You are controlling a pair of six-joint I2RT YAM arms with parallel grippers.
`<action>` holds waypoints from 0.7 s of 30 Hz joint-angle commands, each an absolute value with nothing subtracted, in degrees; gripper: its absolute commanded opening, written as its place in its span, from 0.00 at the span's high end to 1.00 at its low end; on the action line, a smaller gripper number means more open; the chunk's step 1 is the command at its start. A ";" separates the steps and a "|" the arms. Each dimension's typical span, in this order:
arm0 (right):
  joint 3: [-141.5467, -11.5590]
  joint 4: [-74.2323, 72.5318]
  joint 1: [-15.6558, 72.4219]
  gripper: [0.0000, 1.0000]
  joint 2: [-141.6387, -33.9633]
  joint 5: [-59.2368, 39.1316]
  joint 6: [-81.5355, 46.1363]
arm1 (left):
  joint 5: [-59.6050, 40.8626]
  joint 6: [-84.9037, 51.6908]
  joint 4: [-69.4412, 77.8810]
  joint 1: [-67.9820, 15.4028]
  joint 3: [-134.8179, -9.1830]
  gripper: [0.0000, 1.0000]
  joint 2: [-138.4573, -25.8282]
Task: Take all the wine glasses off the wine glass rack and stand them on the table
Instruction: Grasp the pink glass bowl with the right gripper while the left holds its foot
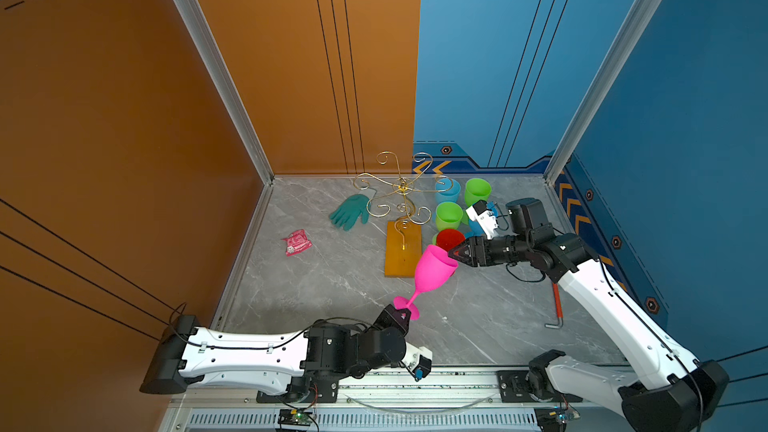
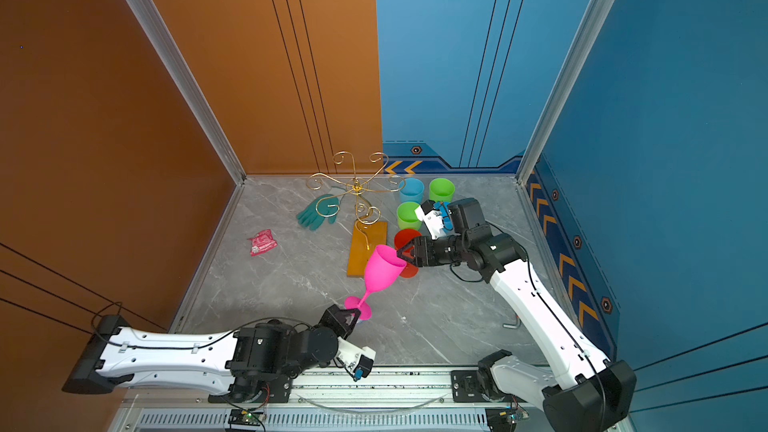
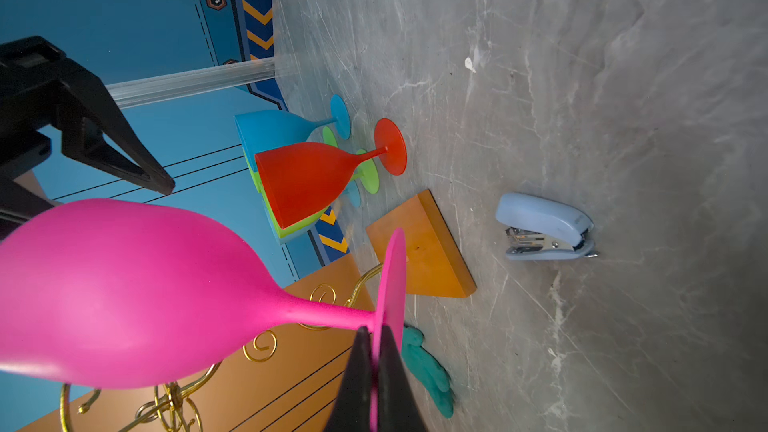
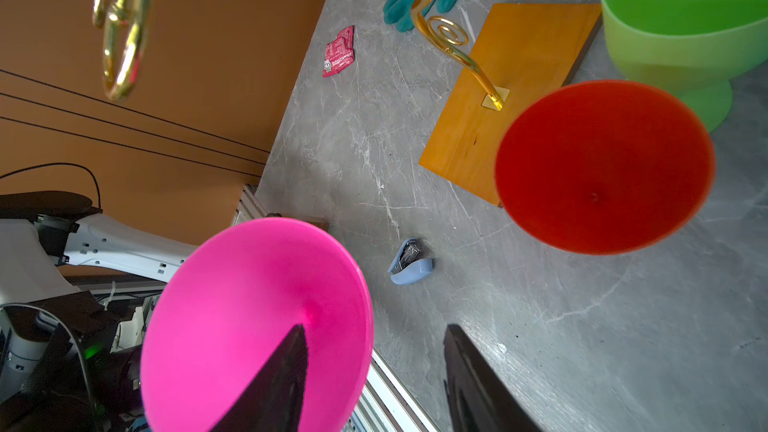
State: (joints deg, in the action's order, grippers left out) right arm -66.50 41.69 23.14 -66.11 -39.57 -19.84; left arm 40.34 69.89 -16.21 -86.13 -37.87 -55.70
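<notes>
Both top views show the pink wine glass (image 1: pixel 432 270) clear of the wine glass rack (image 1: pixel 402 189), held bowl-up in the air near the front end of the rack's wooden base (image 1: pixel 400 257); none of the gold arms carries a glass. In the left wrist view the left gripper (image 3: pixel 374 332) is pinched narrow on the glass's foot (image 3: pixel 392 276). The right gripper (image 4: pixel 376 326) stands apart, one finger (image 4: pixel 282 376) inside the bowl, the other outside, not clamping the rim. Removal looks done; a handover or set-down on the table (image 1: pixel 332 284) seems left.
</notes>
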 commanded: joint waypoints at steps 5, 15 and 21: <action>-68.05 43.75 24.18 0.54 -67.16 -42.57 -18.37 | 44.55 76.42 -7.41 -86.84 -35.92 1.00 -55.10; -68.52 44.51 24.52 0.75 -68.00 -43.69 -17.76 | 46.83 80.57 -2.74 -86.84 -33.96 1.00 -56.31; -68.99 45.50 24.54 0.84 -68.11 -43.09 -16.92 | 47.07 81.05 -1.79 -86.74 -33.29 1.00 -56.35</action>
State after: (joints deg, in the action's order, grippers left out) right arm -67.35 43.00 24.12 -67.48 -42.70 -18.39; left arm 44.97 80.58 -4.91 -86.32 -33.76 -56.38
